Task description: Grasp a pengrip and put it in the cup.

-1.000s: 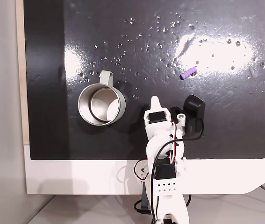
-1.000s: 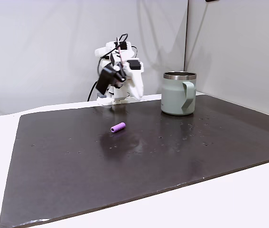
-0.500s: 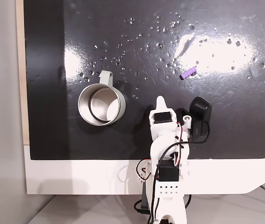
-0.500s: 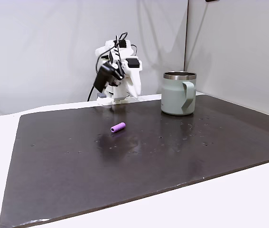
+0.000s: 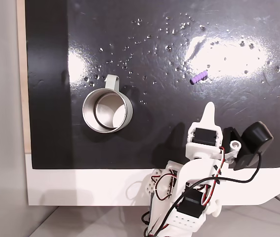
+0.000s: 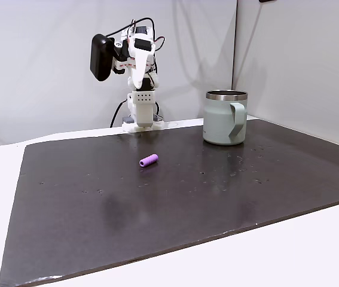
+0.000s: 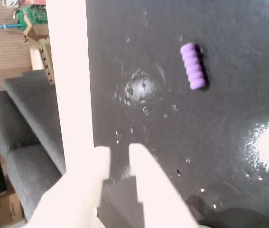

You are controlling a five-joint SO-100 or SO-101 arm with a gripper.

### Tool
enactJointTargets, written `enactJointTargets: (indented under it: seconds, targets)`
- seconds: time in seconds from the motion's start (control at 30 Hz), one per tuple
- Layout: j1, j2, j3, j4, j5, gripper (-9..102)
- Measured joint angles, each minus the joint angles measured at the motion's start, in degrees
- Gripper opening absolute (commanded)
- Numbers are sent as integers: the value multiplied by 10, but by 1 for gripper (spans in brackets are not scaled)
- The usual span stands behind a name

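The pengrip (image 5: 198, 77) is lying on its side on the dark mat (image 5: 228, 29), upper right of centre in a fixed view from above, and in the upper right of the wrist view (image 7: 193, 66), apart from everything else. The cup (image 5: 105, 110) is standing upright at centre left of that fixed view, mouth open to receive it, well apart from the pengrip. The tool (image 7: 119, 156) is hanging raised above the dark mat near the arm's base, empty, its white fingers (image 7: 135, 156) showing a narrow gap and touching nothing. Judging by its height and aim, the arm is lining up a descent toward the pengrip; grasping is not yet begun.
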Motion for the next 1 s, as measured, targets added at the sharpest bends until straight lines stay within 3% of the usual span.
enactJointTargets:
  seconds: [0.3, 0.7, 1.0]
  targets:
    - [20, -270, -171, -8, -9, 0]
    - [21, -613, -380, -18, -93, 0]
    - [34, -774, -456, -44, -113, 0]
